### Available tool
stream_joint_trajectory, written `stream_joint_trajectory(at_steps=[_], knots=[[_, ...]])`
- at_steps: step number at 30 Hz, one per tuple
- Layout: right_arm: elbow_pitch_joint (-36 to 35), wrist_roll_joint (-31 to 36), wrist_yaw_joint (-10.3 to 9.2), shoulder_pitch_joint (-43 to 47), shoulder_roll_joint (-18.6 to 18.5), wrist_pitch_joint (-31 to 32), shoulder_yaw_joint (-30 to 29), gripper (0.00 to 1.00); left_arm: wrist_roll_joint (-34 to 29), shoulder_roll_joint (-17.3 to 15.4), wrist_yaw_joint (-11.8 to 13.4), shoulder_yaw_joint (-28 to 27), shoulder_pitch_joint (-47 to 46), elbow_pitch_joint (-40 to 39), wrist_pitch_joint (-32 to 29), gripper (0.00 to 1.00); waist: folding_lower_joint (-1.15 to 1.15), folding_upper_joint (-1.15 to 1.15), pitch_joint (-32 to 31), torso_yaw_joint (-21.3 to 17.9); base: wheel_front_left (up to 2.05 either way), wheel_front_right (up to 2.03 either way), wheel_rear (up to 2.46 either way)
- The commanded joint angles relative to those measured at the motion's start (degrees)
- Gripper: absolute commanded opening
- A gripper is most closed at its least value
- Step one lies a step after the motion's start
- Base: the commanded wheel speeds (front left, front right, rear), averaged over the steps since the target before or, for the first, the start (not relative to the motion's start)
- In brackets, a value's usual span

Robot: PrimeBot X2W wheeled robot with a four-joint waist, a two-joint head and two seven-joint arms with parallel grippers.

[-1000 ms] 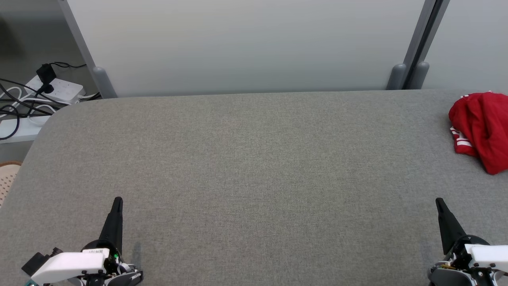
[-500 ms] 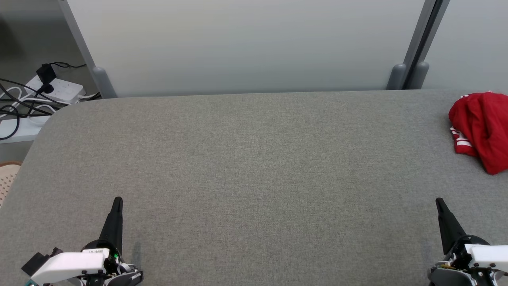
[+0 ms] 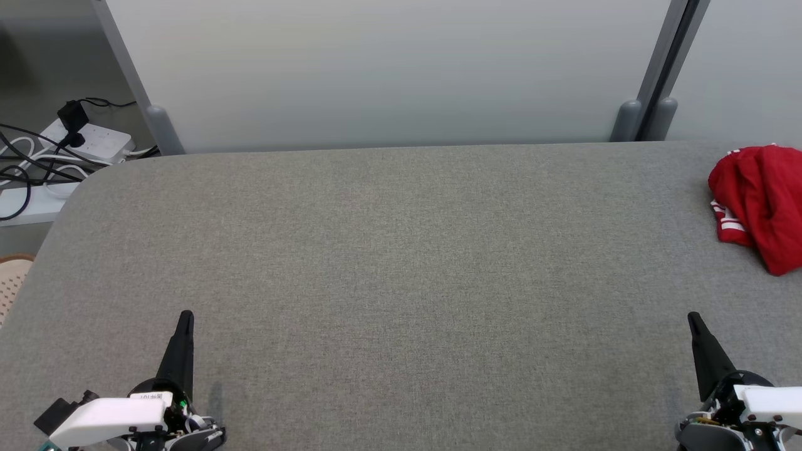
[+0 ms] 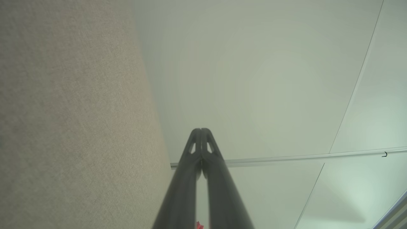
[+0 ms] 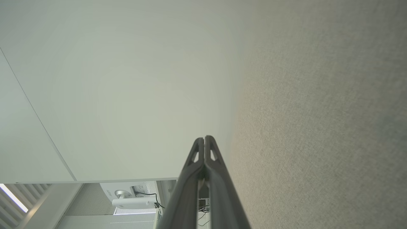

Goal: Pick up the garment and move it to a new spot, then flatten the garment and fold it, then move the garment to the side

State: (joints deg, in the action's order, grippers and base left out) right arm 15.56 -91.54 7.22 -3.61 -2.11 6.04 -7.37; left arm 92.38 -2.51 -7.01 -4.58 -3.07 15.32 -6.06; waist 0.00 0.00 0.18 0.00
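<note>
Nothing has moved: left pincer (image 3: 186,316) and right pincer (image 3: 693,317) stay squeezed closed, empty, red cloth (image 3: 761,200) beyond the right one.

A crumpled red garment (image 3: 761,203) with white stripes at its hem is lying bunched at the grey table's (image 3: 401,275) far right edge.

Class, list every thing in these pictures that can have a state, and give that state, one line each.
red garment: crumpled in a heap at the far right of the table, unheld, not flattened.
left gripper: jaws shut, empty.
right gripper: jaws shut, empty.
power strip: black plug inserted.
</note>
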Motion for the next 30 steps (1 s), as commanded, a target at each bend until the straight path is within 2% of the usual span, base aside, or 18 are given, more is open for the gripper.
stream_joint_trajectory(at_steps=[1, 30], knots=[[-1.54, -0.58, 0.26, -2.58, -0.78, 0.48, 0.8, 0.0, -0.2, -0.43, -0.47, -1.92, -3.12, -1.28, -0.41, 0.0, 0.0, 0.0, 0.0, 0.0, 0.0, 0.0, 0.0], [-1.54, -0.58, 0.26, -2.58, -0.77, 0.49, 0.79, 0.0, -0.22, -0.41, -0.47, -1.95, -3.12, -1.28, -0.44, 0.0, 0.0, 0.0, 0.0, 0.0, 0.0, 0.0, 0.0]])
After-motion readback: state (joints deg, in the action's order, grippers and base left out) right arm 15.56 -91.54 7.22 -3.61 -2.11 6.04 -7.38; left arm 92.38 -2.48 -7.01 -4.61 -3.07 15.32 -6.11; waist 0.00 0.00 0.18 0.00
